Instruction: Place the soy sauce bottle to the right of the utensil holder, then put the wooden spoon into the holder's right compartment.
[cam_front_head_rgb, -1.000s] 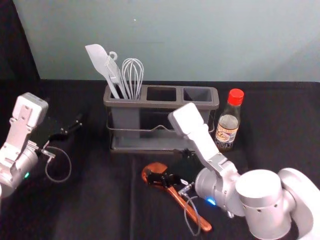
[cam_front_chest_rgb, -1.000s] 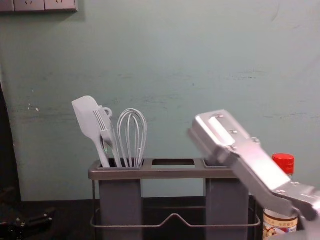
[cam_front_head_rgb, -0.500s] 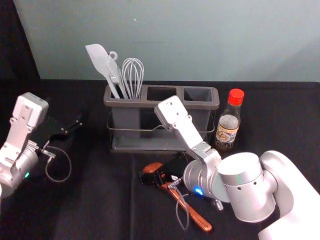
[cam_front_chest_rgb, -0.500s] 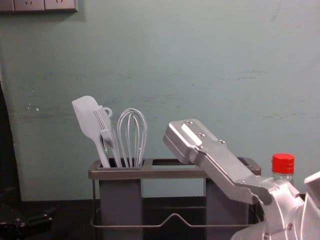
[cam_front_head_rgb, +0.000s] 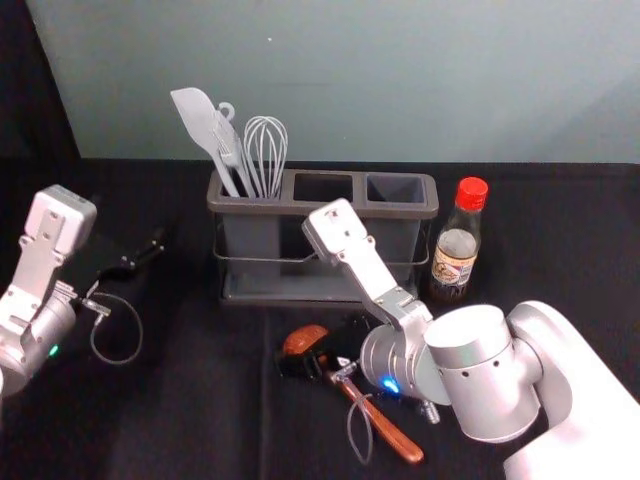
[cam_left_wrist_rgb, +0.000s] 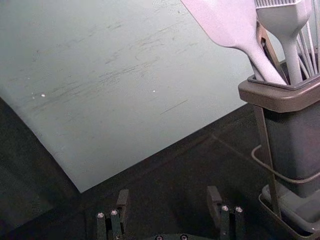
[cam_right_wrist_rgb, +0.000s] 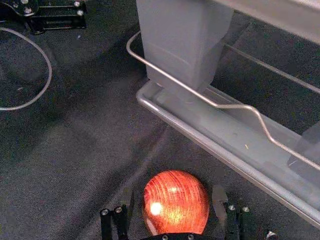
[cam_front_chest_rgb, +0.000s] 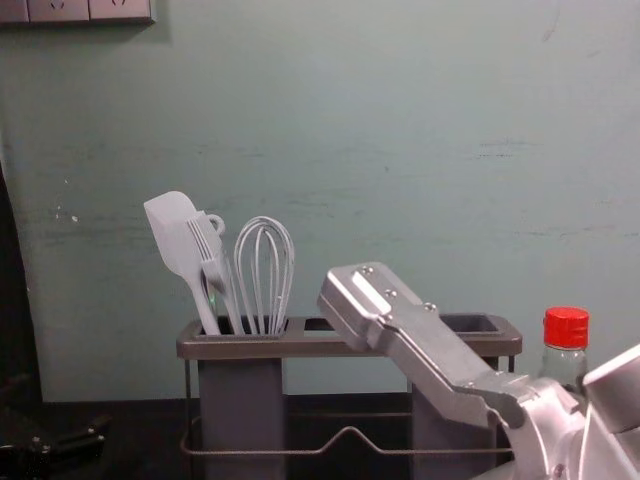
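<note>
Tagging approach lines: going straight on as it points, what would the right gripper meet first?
Likely the wooden spoon: its head shows between the open jaws of the right gripper; depth unclear.

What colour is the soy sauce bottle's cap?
Red; the cap shows best in the head view.

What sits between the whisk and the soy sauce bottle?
Head view: the middle compartment and right compartment of the utensil holder, with nothing sticking up from either.
</note>
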